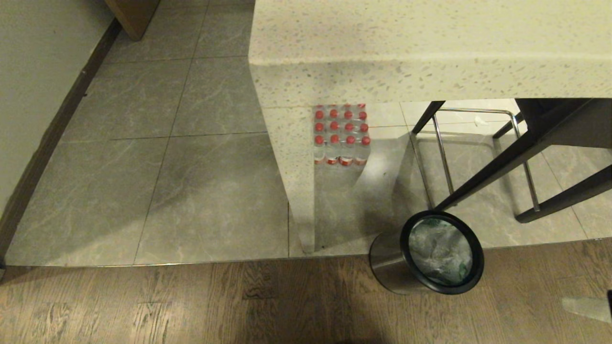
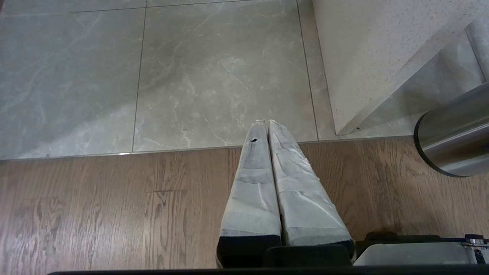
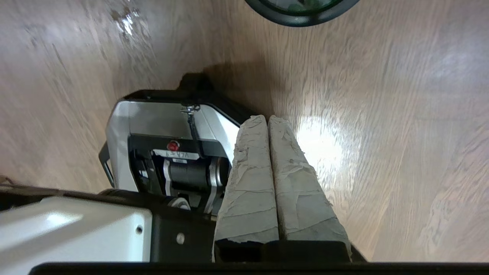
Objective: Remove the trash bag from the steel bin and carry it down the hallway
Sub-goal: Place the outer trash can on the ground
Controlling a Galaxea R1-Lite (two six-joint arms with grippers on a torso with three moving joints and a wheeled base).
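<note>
The steel bin stands on the wood floor at the tile edge, just past the counter's corner. The trash bag, thin, translucent and with green print, lies crumpled inside its black rim. My right gripper is shut on nothing, low over the wood floor a little short of the bin's rim. Its taped tip shows at the head view's right edge, right of the bin. My left gripper is shut and empty over the floor seam, with the bin off to its side. The hallway's grey tiles stretch away at left.
A speckled stone counter stands behind the bin. Under it sit a pack of red-capped bottles, dark chair legs and a chrome frame. A wall with dark baseboard runs along the left. My base is beside the right gripper.
</note>
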